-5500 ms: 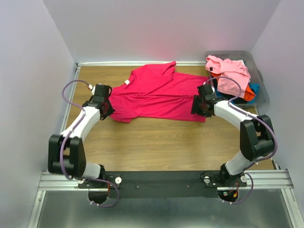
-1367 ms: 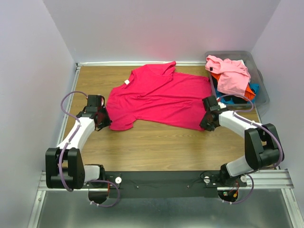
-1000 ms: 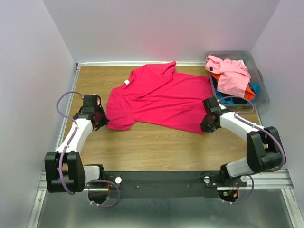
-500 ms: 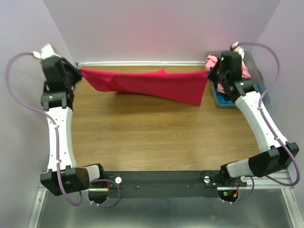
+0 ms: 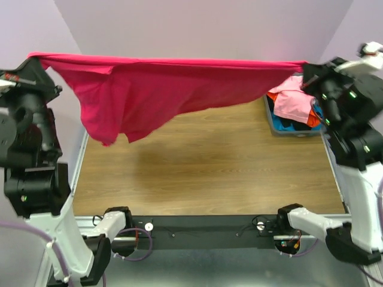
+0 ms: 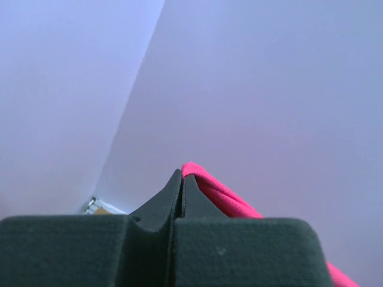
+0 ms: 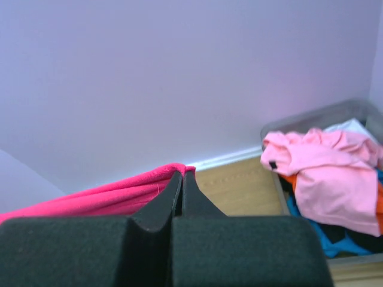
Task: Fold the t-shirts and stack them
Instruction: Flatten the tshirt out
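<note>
**Top external view:** The crimson t-shirt (image 5: pixel 155 84) hangs in mid-air, pulled into a taut line between the left gripper (image 5: pixel 36 58) and the right gripper (image 5: pixel 305 67). It spans from above the far left corner of the worktop (image 5: pixel 203 167) to above the far right corner. The cloth drapes deepest toward the left, and its lowest fold hangs clear of the wood. In the far right corner the grey bin (image 5: pixel 274 122) holds a pink t-shirt (image 5: pixel 290 98) on top of orange and blue ones.

**Left wrist view:** The left gripper's (image 6: pixel 181 179) jaws are pressed together on a fold of crimson cloth (image 6: pixel 221 194), which sits at their tips against the lilac wall.

**Right wrist view:** The right gripper's (image 7: pixel 181 179) jaws are likewise clamped on the shirt's edge (image 7: pixel 119 194). The bin and its pink shirt (image 7: pixel 323 179) lie beyond them.

**The step in hand:** The arms appear to be spreading the shirt in the air so it can be laid flat for folding. To do this well, both arms would come down together at matched height and hold the tension. The hanging hem should meet the wood first, so the body then rolls out smooth toward the near edge. The heavier drape on the left may bunch, so that side calls for care. Neither grip should let go until the cloth lies flat.
</note>
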